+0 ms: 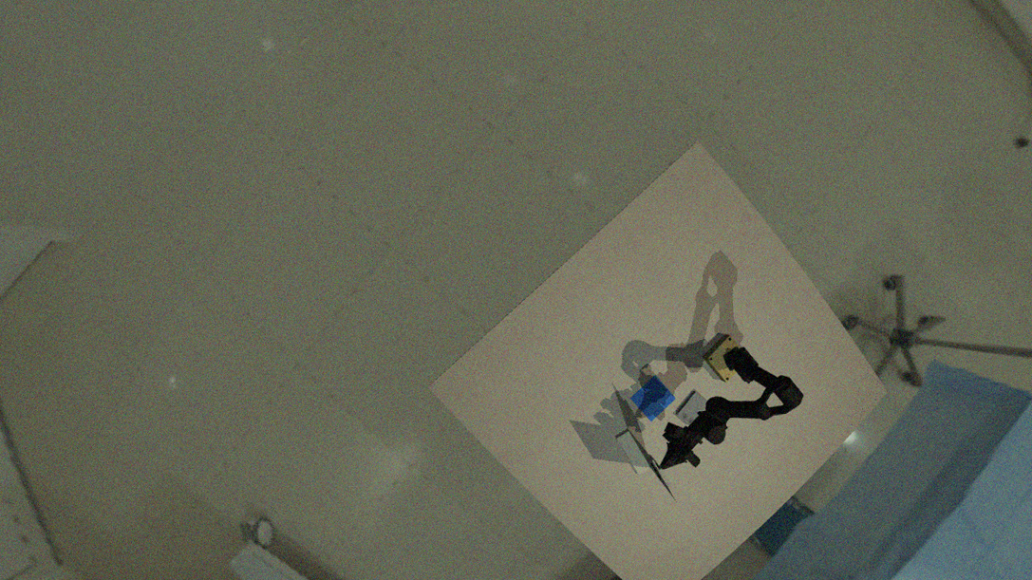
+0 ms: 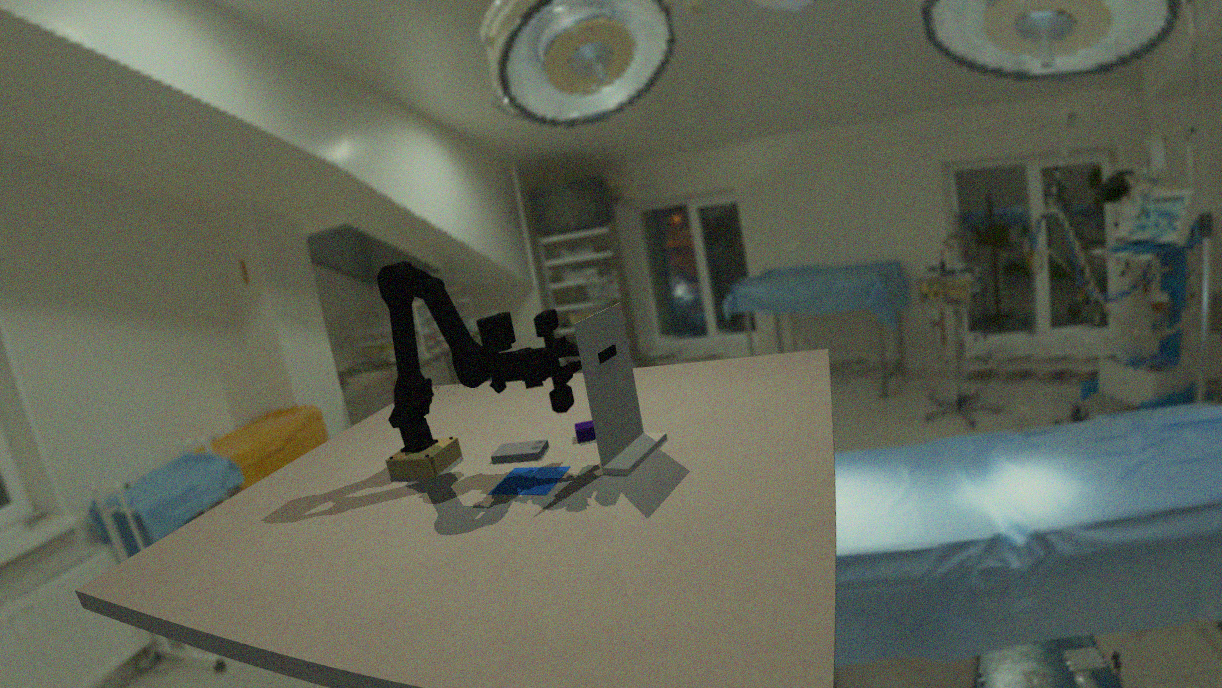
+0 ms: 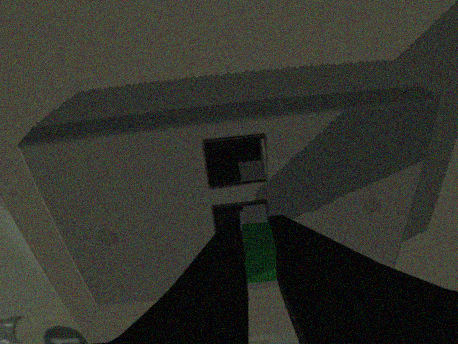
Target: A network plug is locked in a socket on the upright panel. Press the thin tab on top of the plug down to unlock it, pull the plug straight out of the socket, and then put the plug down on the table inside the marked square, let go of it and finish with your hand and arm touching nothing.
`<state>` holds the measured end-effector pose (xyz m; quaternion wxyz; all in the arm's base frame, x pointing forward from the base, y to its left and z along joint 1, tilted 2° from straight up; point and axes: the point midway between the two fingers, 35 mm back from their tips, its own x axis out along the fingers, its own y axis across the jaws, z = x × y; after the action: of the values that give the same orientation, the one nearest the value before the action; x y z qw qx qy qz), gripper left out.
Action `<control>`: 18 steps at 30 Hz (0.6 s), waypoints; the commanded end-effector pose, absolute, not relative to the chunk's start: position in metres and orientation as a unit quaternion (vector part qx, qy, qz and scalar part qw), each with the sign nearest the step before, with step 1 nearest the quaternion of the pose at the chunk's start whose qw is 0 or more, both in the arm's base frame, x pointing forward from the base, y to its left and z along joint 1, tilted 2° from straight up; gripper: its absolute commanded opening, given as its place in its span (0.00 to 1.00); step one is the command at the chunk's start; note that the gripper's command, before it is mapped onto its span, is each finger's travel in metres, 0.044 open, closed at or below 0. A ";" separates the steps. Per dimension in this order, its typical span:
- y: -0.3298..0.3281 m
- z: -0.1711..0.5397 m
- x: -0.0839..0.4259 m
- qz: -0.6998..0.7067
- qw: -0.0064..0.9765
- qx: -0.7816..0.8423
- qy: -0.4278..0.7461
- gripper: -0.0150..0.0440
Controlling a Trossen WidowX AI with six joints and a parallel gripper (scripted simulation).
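- On pale desk (image 1: 625, 279) (image 2: 701, 555), flat blue square (image 1: 652, 397) (image 2: 530, 481)
- Seen from above, clockwise around it: tan base (image 1: 710, 360) (image 2: 401, 467), 2 o'clock; grey box (image 1: 686, 409) (image 2: 519, 451), 4; panel foot (image 1: 631, 447) (image 2: 632, 455), 7
- Near panel, purple block (image 2: 584, 431)

1. Forward: the upright panel (image 2: 613, 397) (image 3: 135, 215), right of centre in the exterior frame, blocks the closed claw (image 1: 665, 461) (image 2: 578, 355) (image 3: 254, 232), its tips close to the panel face.
2. Beneath the claw, open air separates it from the worktop (image 1: 555, 334) (image 2: 726, 555); a purple block (image 2: 584, 431) sits low near the panel's foot.
3. Centre of the exterior frame: the flat blue square (image 1: 652, 397) (image 2: 531, 481) lies in front of the low grey box (image 1: 689, 407) (image 2: 519, 452), left of the panel.
4. Above the claw, open air.
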<state>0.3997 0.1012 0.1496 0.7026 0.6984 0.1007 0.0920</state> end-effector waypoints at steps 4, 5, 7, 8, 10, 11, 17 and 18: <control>0.102 0.149 0.398 0.093 0.702 0.699 0.103 0.25; 0.102 0.149 0.397 0.093 0.702 0.699 0.103 0.25; 0.101 0.149 0.396 0.093 0.702 0.699 0.103 0.25; 0.101 0.149 0.396 0.093 0.702 0.699 0.103 0.25; 0.101 0.149 0.394 0.093 0.702 0.699 0.103 0.25; 0.101 0.149 0.394 0.093 0.702 0.699 0.103 0.25; 0.101 0.149 0.390 0.093 0.702 0.699 0.103 0.25; 0.101 0.149 0.389 0.093 0.702 0.699 0.103 0.25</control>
<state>0.3926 0.1008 0.1497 0.7024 0.6982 0.1019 0.0929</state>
